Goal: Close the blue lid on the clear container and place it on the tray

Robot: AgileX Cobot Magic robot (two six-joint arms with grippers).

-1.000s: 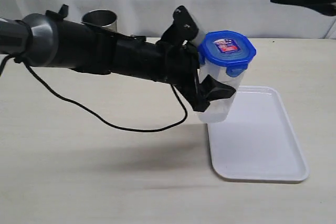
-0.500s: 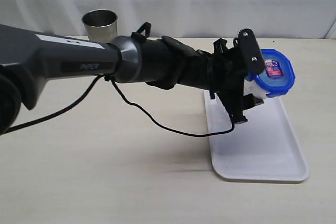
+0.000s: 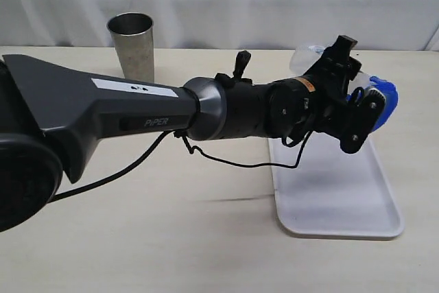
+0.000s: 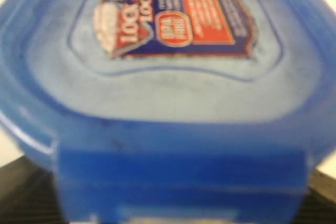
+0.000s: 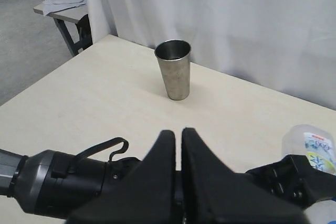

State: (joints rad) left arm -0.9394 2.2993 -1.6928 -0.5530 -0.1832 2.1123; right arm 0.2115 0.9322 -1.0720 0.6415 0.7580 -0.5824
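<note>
The step in hand, as I judge it, is setting the lidded container down on the tray (image 3: 343, 197), which lies beneath the left jaws. The container looks tipped over in the grip, with the blue lid (image 3: 385, 104) jutting out beyond the jaw tips on the side away from the arm. It should be brought upright first, then lowered until its base rests on the bare tray floor inside the rim, and only then released. Letting go while it is tilted or off the tray would likely topple it.

The left jaws pinch the clear container (image 3: 359, 92), part of which shows behind them to the upper left in the exterior view. It does not touch the tray yet. The left wrist view is filled by the lid's top and sticker, and I cannot tell whether all four flaps are snapped down. The right jaws, well apart from the left jaws and above them, are pressed together with barely a gap and hold nothing.
</note>
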